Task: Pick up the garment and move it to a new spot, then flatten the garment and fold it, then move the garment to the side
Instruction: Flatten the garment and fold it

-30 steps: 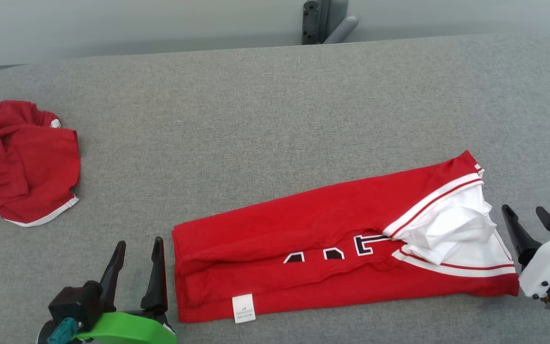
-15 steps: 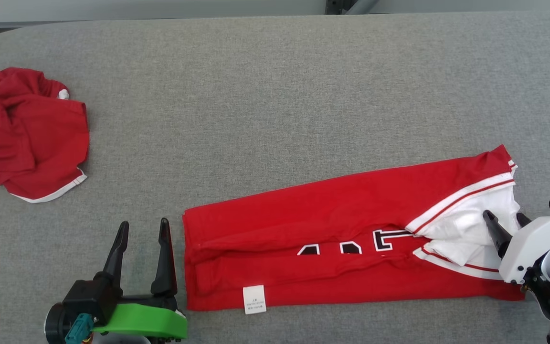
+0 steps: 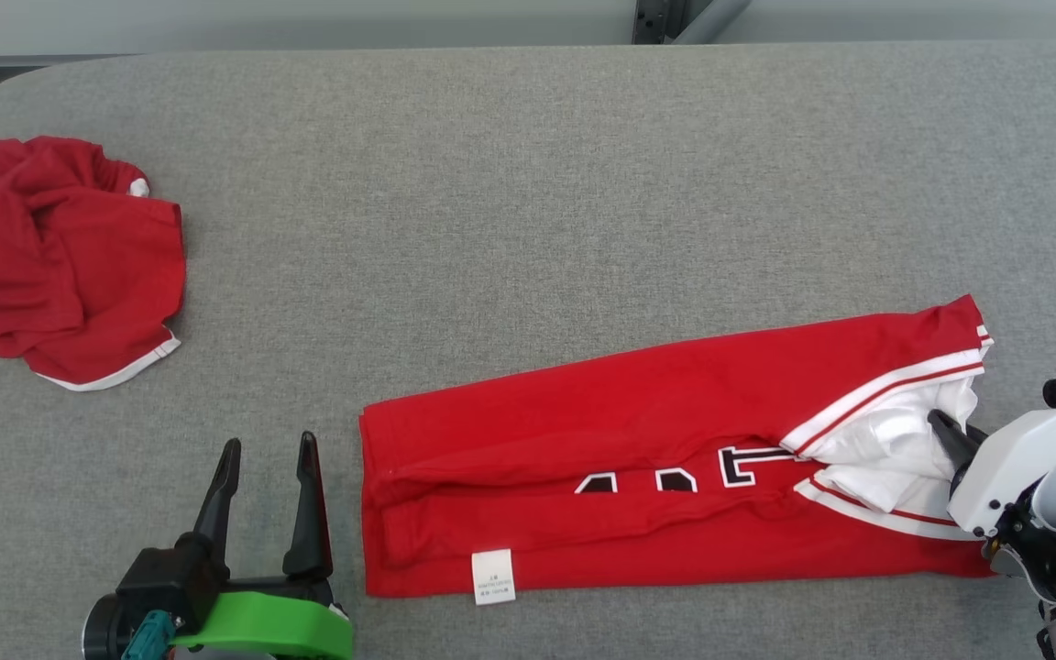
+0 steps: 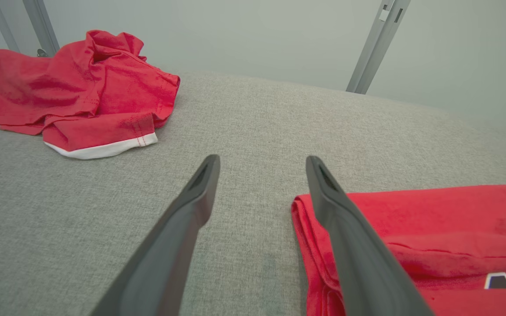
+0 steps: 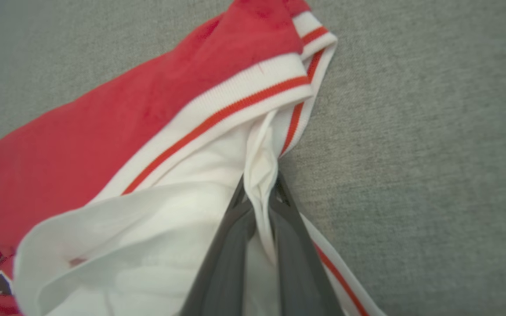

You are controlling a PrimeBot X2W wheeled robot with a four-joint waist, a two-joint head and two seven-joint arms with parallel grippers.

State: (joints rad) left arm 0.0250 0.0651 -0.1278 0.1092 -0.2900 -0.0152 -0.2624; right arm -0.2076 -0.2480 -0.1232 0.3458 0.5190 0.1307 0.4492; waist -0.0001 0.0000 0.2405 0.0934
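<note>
**Item 1, far left.** Crumpled red garment (image 3: 60, 261) with a white-edged hem, heaped on the grey table (image 3: 528, 183) close to its left edge. It lies well apart from the other cloth.

**Item 2, near left.** Left gripper (image 3: 269, 442). Its dark fingers are spread wide with nothing between them, and they point toward the far side. The right-hand finger stands just beside the left end of item 3 (whether it brushes the cloth cannot be told).

**Item 3, near side, centre to right.** Folded garment (image 3: 656, 458), red, folded lengthwise into a long narrow band and lying flat on the table.
- **Long axis:** it runs left to right, slightly tilted, so the right end sits farther away than the left.
- **Left end:** a squared red folded edge.
- **Right end:** white trim with a red stripe, with loose white fabric (image 3: 885, 440) bunched in the opening.
- **Lettering:** black, white-edged lettering (image 3: 675, 477) shows along the middle fold (partly hidden by it).
- **Label:** a small white label (image 3: 494, 577) lies at the near edge, toward the left end.

**Item 4, far edge, right of centre.** Metal post (image 3: 652, 18) behind the table.

**Item 5, near right.** Right gripper (image 5: 259, 186). Its fingers are pressed together on a fold of the white fabric at the garment's right end, pinching it. The pale wrist housing sits just right of the cloth.
</note>
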